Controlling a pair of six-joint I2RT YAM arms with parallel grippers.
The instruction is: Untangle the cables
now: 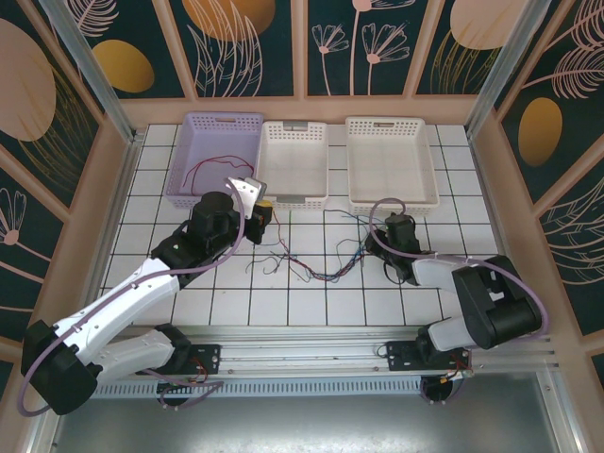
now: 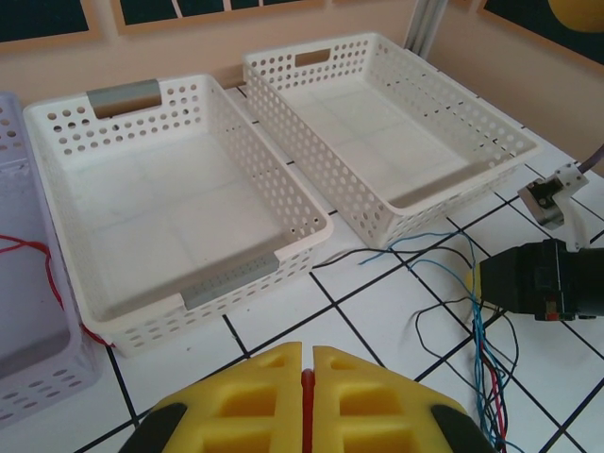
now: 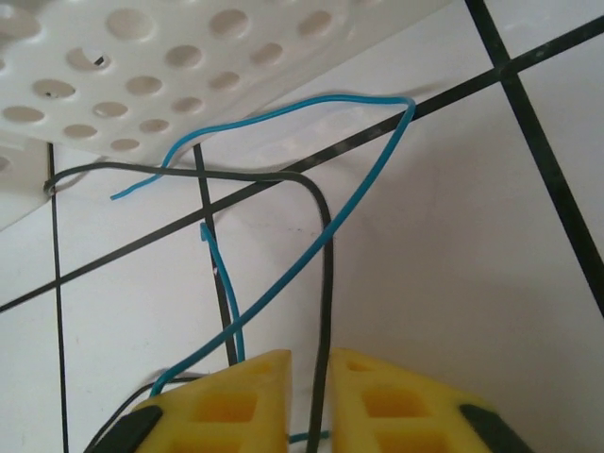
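The cables lie as a thin red, black and blue tangle (image 1: 321,269) on the tiles between the two arms. One red cable (image 1: 212,170) runs from the lilac basket to my left gripper (image 1: 260,209). In the left wrist view that gripper (image 2: 308,351) is shut on the red cable (image 2: 306,379), which shows in the slit between its yellow pads. My right gripper (image 1: 389,226) sits low at the right end of the tangle. In the right wrist view its jaws (image 3: 311,357) stand narrowly apart with a black cable (image 3: 326,245) running between them, and a blue cable (image 3: 283,268) crosses just ahead.
Three baskets stand along the back: a lilac basket (image 1: 189,132), a middle white basket (image 1: 294,127) and a right white basket (image 1: 392,125). The right white basket's perforated wall (image 3: 142,66) is close ahead of the right gripper. Loose cable ends (image 2: 486,368) trail at the right.
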